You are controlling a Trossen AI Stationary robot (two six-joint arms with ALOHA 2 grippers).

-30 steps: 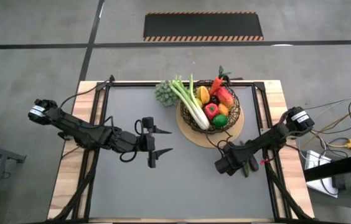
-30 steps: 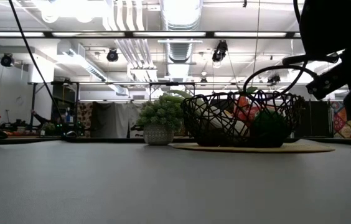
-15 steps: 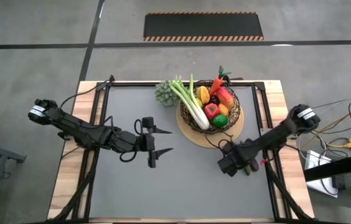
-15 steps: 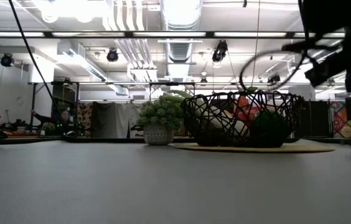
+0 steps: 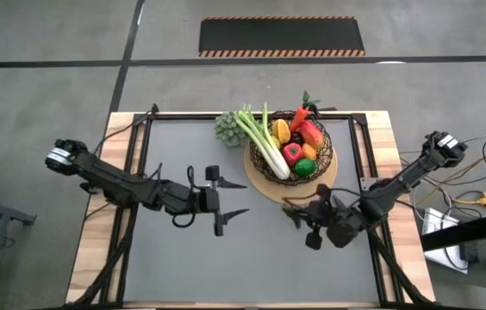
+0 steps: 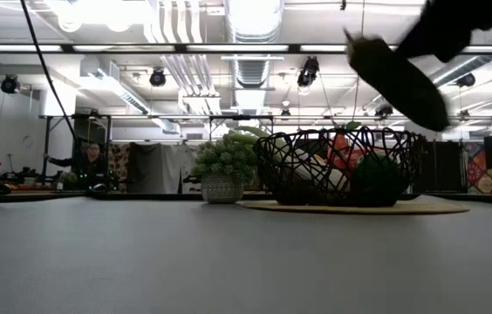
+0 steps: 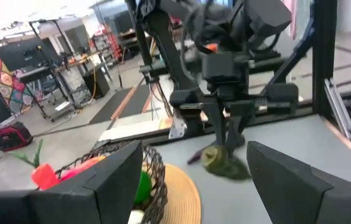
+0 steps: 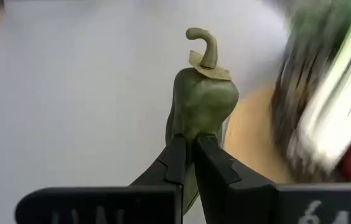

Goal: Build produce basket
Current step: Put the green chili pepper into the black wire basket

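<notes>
The dark wire basket (image 5: pixel 258 165) stands on a tan round mat (image 5: pixel 322 184) at the far middle of the table and holds a leek-like stalk (image 5: pixel 263 139), a carrot, and red, yellow, orange and green pieces. My right gripper (image 5: pixel 303 220) hangs over the table just near of the mat, shut on an olive-green pepper-like piece (image 8: pixel 203 99) with a curled stem. This piece also shows as a dark slanted shape (image 6: pixel 399 78) in the low view. My left gripper (image 5: pixel 236 199) waits open over the table's middle, left of the basket. My right gripper pinches the green piece's body (image 8: pixel 191 127) between its two fingers (image 8: pixel 177 158). The stem end (image 8: pixel 203 46) points away from the wrist. In the left wrist view the fingers (image 7: pixel 228 127) come down from above onto the piece (image 7: pixel 222 163). It is lifted clear of the table and tilted.
A small potted green plant (image 5: pixel 226 127) stands at the far edge, left of the basket (image 6: pixel 342 166). Black frame rails run along the table's left, right and far sides. Bare grey table top (image 5: pixel 252 258) lies toward the near edge.
My right gripper has risen from the table near the right edge and swung toward the table's middle, carrying the green piece with it. That piece, which lay low on the table, now hangs clear high above it. My left gripper has drifted slightly toward the right.
</notes>
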